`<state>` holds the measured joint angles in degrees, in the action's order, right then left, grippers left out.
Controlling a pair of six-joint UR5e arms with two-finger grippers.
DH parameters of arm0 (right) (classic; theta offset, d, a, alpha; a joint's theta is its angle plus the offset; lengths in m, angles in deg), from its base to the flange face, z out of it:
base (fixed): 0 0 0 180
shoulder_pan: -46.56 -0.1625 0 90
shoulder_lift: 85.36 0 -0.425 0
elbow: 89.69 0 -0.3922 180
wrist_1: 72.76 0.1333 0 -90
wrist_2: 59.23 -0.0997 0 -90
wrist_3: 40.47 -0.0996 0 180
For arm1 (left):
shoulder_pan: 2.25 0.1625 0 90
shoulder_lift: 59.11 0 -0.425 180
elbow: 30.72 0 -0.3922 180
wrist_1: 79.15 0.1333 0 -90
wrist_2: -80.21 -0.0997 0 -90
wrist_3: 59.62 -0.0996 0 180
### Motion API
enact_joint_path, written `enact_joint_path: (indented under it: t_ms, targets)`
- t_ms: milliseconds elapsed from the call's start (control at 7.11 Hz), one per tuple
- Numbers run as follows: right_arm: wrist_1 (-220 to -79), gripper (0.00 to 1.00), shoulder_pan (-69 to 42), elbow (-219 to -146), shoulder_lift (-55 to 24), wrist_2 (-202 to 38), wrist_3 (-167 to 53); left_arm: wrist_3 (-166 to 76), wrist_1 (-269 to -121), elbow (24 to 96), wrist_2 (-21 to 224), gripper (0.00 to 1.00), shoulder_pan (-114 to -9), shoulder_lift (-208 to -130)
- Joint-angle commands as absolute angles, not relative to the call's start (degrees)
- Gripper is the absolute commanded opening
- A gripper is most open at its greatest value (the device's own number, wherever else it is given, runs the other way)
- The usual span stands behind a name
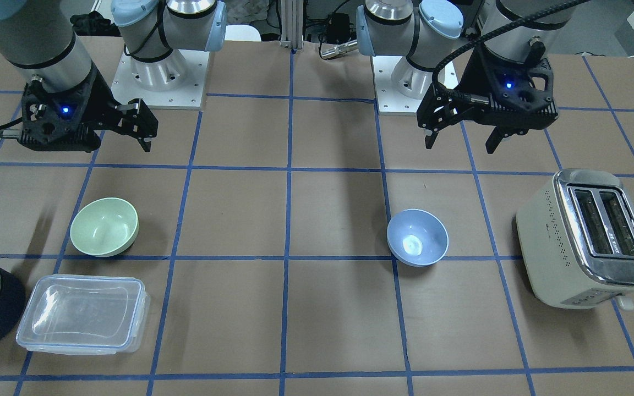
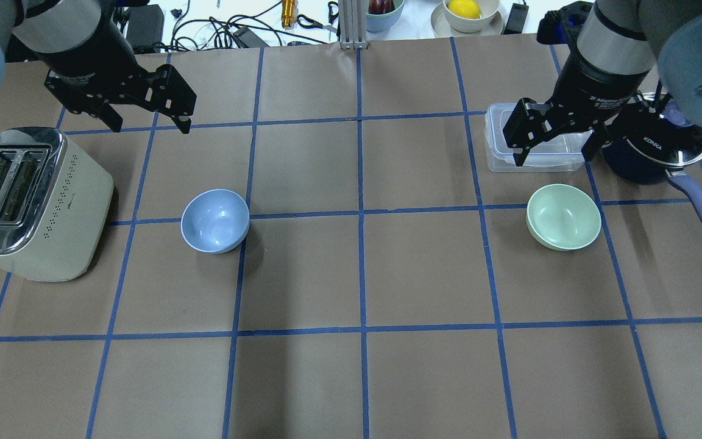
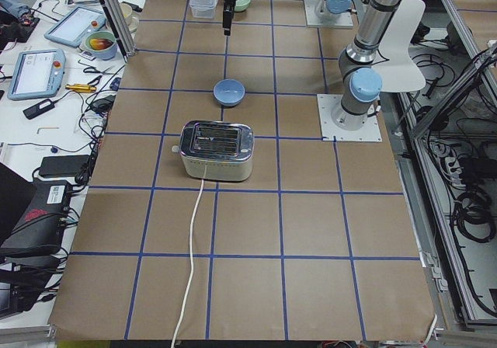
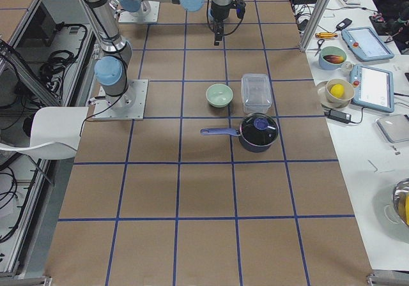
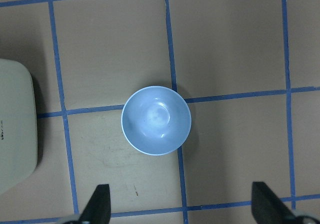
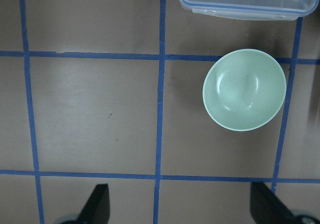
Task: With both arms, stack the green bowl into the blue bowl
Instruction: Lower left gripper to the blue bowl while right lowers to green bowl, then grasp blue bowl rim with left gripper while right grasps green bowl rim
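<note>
The green bowl (image 2: pixel 563 217) stands upright and empty on the table's right side; it also shows in the front view (image 1: pixel 104 226) and the right wrist view (image 6: pixel 244 89). The blue bowl (image 2: pixel 215 221) stands upright and empty on the left side, also in the front view (image 1: pixel 417 237) and the left wrist view (image 5: pixel 156 120). My left gripper (image 2: pixel 151 125) hangs open and empty above the table, beyond the blue bowl. My right gripper (image 2: pixel 555 157) hangs open and empty high above the table, near the green bowl. Neither touches a bowl.
A cream toaster (image 2: pixel 28 207) stands left of the blue bowl. A clear plastic container (image 2: pixel 497 137) and a dark navy saucepan (image 2: pixel 655 152) with a long handle sit beyond and right of the green bowl. Brown paper with blue tape lines lies between the bowls.
</note>
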<state>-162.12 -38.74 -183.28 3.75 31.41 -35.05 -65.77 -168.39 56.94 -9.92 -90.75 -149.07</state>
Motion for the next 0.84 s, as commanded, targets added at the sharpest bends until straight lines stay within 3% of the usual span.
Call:
enact_joint_path:
  t_ms: [0, 141, 422, 703]
  targets:
    - [-164.1, 1.0, -30.5, -183.8, 1.7, 35.1, -29.9, -65.0, -170.0, 58.6, -10.1, 1.0, -90.5, -149.5]
    - [-168.6, 1.0, -26.6, -184.4, 0.1, 34.8, -22.4, -64.5, -169.6, 60.1, -9.5, 1.0, -90.5, -152.1]
    - [-173.8, 1.0, -22.9, -187.0, -5.2, 34.5, -16.3, -62.0, -150.3, 68.7, -9.0, 1.0, -90.9, -159.4]
    - [-182.2, 1.0, -21.7, -194.1, -7.0, 33.3, -12.2, -62.2, -142.4, 75.2, -9.7, 1.0, -93.1, -163.6]
